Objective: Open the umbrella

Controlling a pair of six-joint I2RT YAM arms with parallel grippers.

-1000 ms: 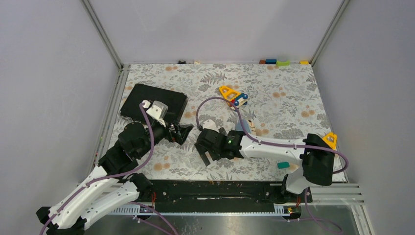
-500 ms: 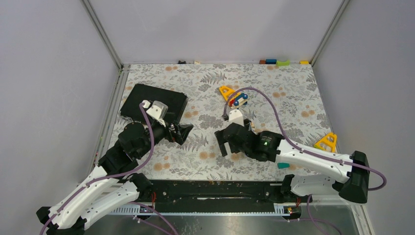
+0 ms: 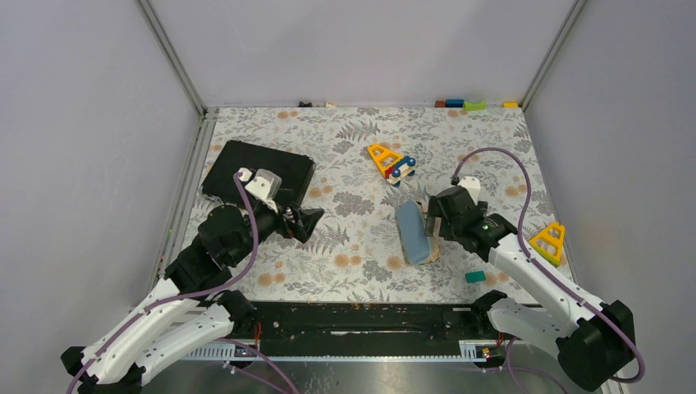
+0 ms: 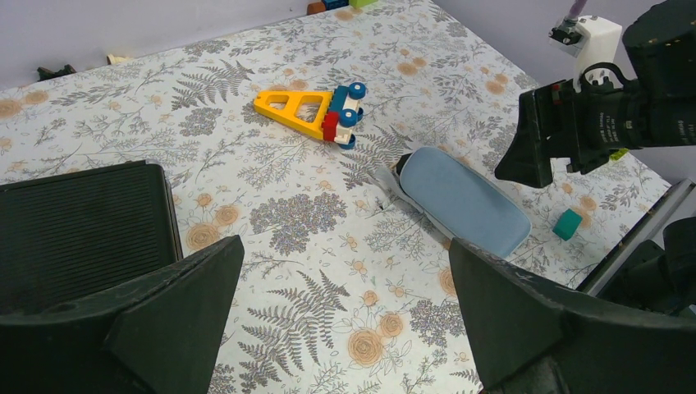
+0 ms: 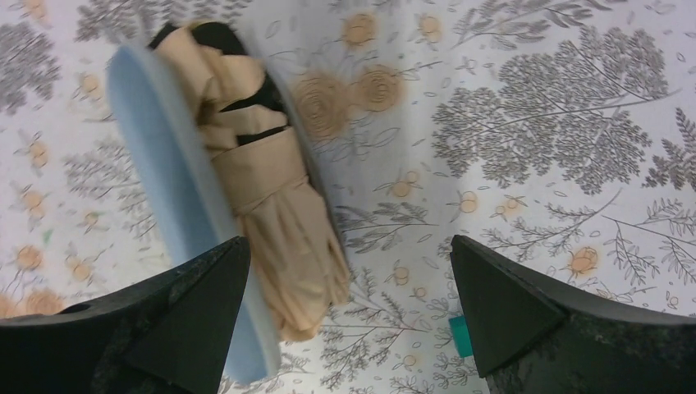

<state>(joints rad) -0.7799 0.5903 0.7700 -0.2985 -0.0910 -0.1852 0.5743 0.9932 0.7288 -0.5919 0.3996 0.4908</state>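
Shows the umbrella [image 5: 263, 189] folded shut on the flower-printed table [image 3: 353, 131], right of centre, peach-tan fabric bunched in pleats with black showing at the far end. Finds it lying lengthwise against a pale blue-grey sleeve [image 3: 413, 232], touching along one side; cannot tell whether partly tucked inside. Catches the right gripper [image 5: 346, 250] directly above the bundle, fingers spread wide to either side, clasping nothing. From overhead, puts that gripper just right of the sleeve, pointed left toward it. Places the left gripper [image 4: 345, 246] well apart, over the left half of the table, likewise spread wide and empty, hanging above the cloth beside the near right corner of a flat black case [image 3: 258, 168]. In the left wrist view, frames the sleeve mid-table with the right gripper's black fingers hovering beside it. Beyond the umbrella, toward the back wall, picks out a yellow wedge toy [image 3: 390, 159] with blue wheels and a red block. Near the right edge, spots a second yellow triangle [image 3: 548, 240], and closer to the arms' bases a teal block [image 3: 474, 277]. Along the far rim, lines up a few coloured blocks [image 3: 464, 104]. Leaves the umbrella's shaft and handle out of sight in all three views.
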